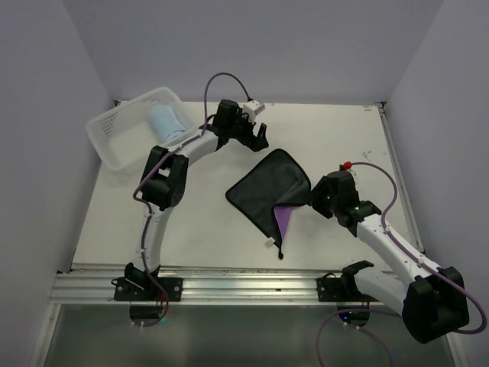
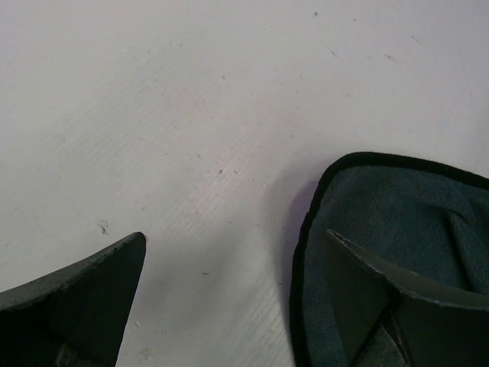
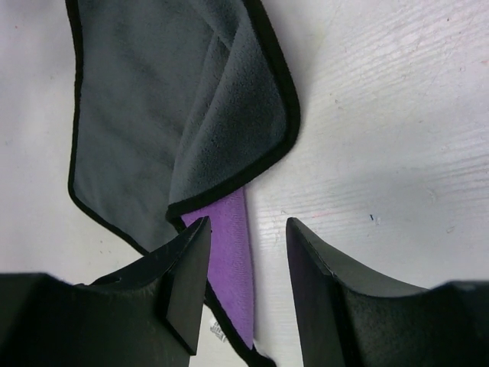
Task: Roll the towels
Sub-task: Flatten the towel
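From the left, the blue towel (image 1: 166, 122) sits rolled in the basket (image 1: 114, 145), my left pincer (image 2: 237, 237) hangs wide open over the dark towel's (image 1: 263, 191) far corner, and my right pincer (image 3: 246, 223) hovers by its right corner, jaws apart.

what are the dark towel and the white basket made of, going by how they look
Dark towel: looks like soft microfibre or fleece. It has a matte grey nap, a stitched black edge and a purple underside showing at the fold.
Basket: probably moulded plastic. It is white and slightly glossy, with stiff open lattice walls.
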Controlling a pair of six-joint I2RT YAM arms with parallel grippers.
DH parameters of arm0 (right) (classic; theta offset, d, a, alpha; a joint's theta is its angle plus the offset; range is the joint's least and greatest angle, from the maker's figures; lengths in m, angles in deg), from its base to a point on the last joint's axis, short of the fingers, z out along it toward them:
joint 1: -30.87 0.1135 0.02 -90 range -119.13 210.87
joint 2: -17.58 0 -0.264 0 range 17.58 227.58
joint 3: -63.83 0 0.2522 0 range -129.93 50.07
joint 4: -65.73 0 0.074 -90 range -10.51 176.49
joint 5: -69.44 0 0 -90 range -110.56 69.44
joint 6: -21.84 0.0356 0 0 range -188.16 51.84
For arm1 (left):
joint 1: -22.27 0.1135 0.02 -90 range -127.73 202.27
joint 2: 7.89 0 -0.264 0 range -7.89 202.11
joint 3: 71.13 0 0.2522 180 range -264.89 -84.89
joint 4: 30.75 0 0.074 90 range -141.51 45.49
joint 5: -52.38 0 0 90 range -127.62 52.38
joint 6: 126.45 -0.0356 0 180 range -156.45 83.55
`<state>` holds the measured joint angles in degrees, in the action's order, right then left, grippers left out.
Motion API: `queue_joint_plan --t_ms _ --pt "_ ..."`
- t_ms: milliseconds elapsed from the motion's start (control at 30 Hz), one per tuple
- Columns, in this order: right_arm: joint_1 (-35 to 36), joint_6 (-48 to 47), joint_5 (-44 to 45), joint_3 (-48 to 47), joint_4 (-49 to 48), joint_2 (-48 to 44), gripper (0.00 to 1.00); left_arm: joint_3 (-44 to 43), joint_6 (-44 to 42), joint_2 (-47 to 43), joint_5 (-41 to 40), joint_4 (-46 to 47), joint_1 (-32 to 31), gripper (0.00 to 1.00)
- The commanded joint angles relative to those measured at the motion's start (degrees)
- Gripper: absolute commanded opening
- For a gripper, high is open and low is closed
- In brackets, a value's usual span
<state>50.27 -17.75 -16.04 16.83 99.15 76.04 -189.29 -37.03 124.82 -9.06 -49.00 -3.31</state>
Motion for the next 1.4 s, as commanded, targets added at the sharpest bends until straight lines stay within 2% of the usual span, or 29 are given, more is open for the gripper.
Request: queue_joint_plan --t_ms 0,267,400,567,833,900,1000,1033,1100,1133,1200,1233,1300,1333,1367 --pt "-0.8 -1.7 -1.6 0.3 -1.7 -0.6 0.48 -3.6 -0.5 2.2 4.2 3.0 -0.1 0.99" --pt "-1.5 -3.5 -1.3 0.3 -0.8 -0.9 0.48 -5.3 -0.1 4.4 6.5 2.6 -0.2 0.99" --pt "-1.6 -3.5 -1.4 0.9 -1.4 -0.7 0.48 -4.0 3.4 4.3 10.2 8.0 -0.2 0.98" --pt "-1.8 -3.7 -2.3 1.2 -1.5 -0.3 0.48 -6.9 5.1 7.4 12.8 8.2 -0.6 0.94" --pt "-2.0 -3.4 -2.7 2.4 -2.9 0.3 0.48 -7.0 7.3 9.5 14.9 10.0 -1.7 0.89" --pt "-2.0 -3.4 -3.1 2.5 -3.3 0.6 0.48 -7.7 8.0 10.3 15.2 9.2 -2.0 0.82" --pt "-2.2 -3.7 -3.3 2.4 -3.2 0.5 0.48 -10.9 9.0 12.6 14.7 7.6 -2.2 0.60" --pt "-2.1 -3.7 -3.3 2.4 -3.1 0.4 0.48 -10.7 9.3 12.7 14.5 7.7 -2.2 0.47" --pt "-2.2 -3.9 -3.1 2.5 -2.5 -0.3 0.48 -9.1 10.0 11.8 14.8 9.1 -2.2 0.41" --pt "-2.1 -4.1 -3.1 2.5 -2.3 -0.6 0.48 -8.5 10.2 11.4 14.8 9.5 -2.2 0.34" --pt "-2.2 -4.0 -3.0 2.8 -1.9 -1.6 0.48 -6.6 10.8 10.0 15.3 10.7 -2.2 0.28" --pt "-2.2 -4.0 -3.1 3.0 -1.7 -1.9 0.48 -6.2 10.9 9.6 15.4 11.0 -2.2 0.20" --pt "-2.2 -3.7 -3.2 3.3 -1.4 -2.9 0.48 -4.9 11.3 8.2 15.5 11.2 -2.2 0.11" --pt "-2.2 -3.5 -3.4 3.3 -1.1 -3.3 0.48 -4.3 11.6 7.7 15.4 11.2 -2.1 0.00" --pt "-2.2 -3.5 -3.4 3.3 -0.8 -3.7 0.48 -3.7 11.7 7.1 15.0 11.0 -2.1 0.00"
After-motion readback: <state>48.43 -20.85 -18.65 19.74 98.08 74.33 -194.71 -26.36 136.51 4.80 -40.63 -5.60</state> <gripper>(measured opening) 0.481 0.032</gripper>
